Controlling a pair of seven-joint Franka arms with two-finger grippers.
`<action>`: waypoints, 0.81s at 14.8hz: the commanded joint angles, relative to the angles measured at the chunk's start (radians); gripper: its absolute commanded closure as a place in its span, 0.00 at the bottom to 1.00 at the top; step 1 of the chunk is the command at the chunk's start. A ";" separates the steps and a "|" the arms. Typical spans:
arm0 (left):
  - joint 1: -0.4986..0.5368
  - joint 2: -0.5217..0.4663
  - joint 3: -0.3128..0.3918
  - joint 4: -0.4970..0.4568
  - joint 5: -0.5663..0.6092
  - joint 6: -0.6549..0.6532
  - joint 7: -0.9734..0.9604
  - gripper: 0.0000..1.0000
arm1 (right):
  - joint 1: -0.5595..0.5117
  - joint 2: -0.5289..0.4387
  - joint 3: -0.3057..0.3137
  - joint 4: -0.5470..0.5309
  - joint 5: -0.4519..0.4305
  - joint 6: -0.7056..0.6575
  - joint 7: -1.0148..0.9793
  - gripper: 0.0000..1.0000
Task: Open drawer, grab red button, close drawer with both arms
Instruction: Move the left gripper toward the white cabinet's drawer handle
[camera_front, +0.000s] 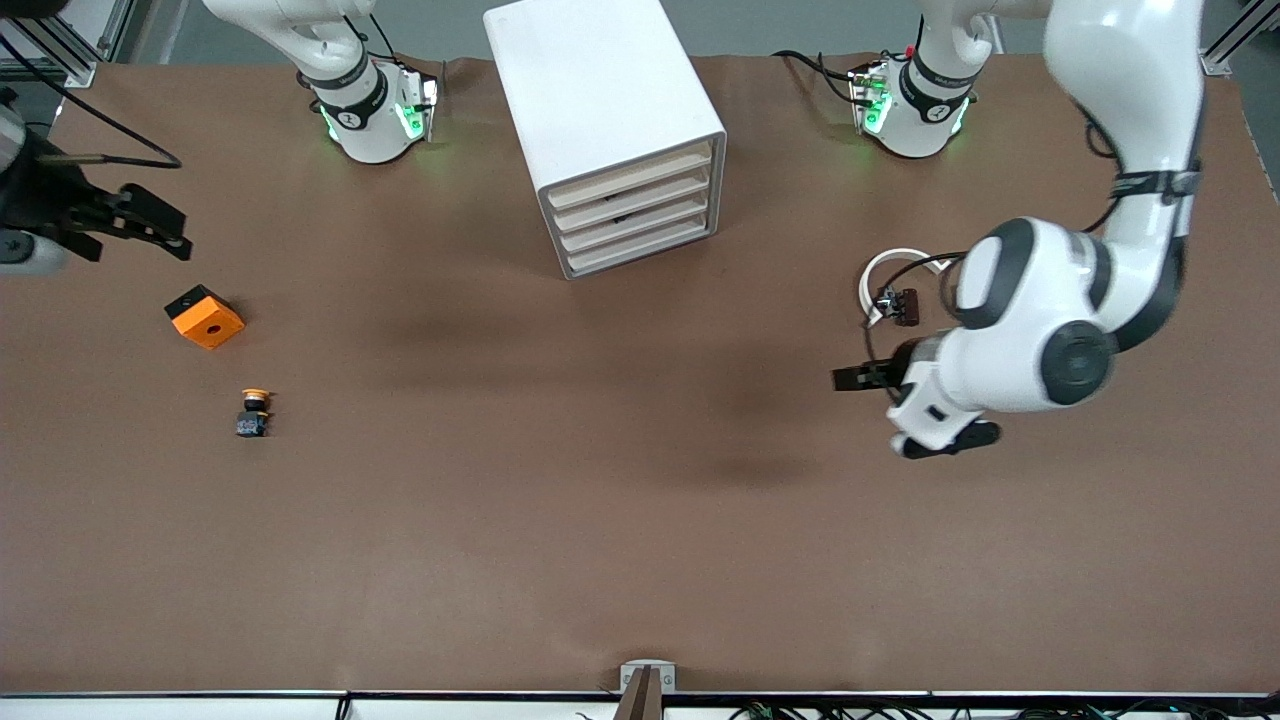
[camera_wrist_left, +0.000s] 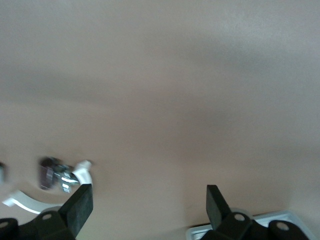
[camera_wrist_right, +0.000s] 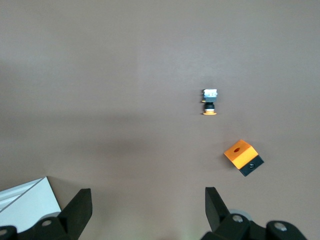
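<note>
The white drawer cabinet (camera_front: 610, 110) stands at the middle of the table between the arms' bases, with all of its drawers shut. The red-capped button is hidden from every view. My left gripper (camera_front: 875, 412) hangs open and empty over bare table toward the left arm's end; in the left wrist view (camera_wrist_left: 148, 200) its fingers stand wide apart. My right gripper (camera_front: 170, 232) is open and empty over the right arm's end of the table, above the orange cube's area; the right wrist view (camera_wrist_right: 148, 200) shows only tabletop between its fingers.
An orange cube with a hole (camera_front: 205, 317) (camera_wrist_right: 243, 157) and a yellow-orange-capped button (camera_front: 255, 412) (camera_wrist_right: 209, 102) lie toward the right arm's end. A white ring (camera_front: 890, 270) (camera_wrist_left: 82, 172) with a small dark part (camera_front: 900, 305) lies beside my left gripper.
</note>
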 joint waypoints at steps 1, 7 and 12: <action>-0.080 0.036 0.003 0.057 -0.012 -0.014 -0.217 0.00 | 0.041 0.044 -0.004 0.027 -0.002 -0.006 0.014 0.00; -0.229 0.102 0.000 0.057 -0.196 -0.017 -0.742 0.00 | 0.076 0.062 -0.004 0.032 0.001 0.050 0.028 0.00; -0.313 0.141 0.000 0.049 -0.230 -0.048 -1.177 0.00 | 0.102 0.084 -0.004 0.032 0.001 0.054 0.066 0.00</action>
